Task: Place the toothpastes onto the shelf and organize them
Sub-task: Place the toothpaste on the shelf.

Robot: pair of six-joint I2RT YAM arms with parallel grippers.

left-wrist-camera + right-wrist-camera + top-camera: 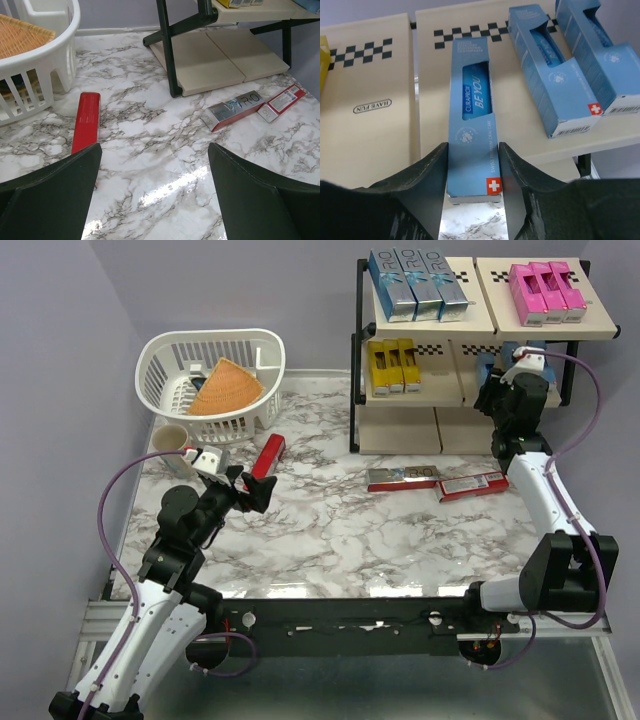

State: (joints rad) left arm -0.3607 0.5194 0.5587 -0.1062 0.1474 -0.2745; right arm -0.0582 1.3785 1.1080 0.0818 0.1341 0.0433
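The right claw (473, 160) brackets a slim light-blue cardboard toothpaste carton (472, 100), fingers (422, 180) flush to its sides; whether they squeeze, I cannot tell. It lies on the beige-panelled, black-framed shelf (380, 70), long axis pointing straight away from the claw, printed "CURAPROX BE YOU". The left claw (155, 165) gapes, empty.

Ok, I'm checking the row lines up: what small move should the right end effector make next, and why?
Probably nudge the light blue carton a little deeper onto the shelf before backing away: flanked by the right end effector, its near end overhangs the front edge, while the two neighbouring cartons sit fully on.
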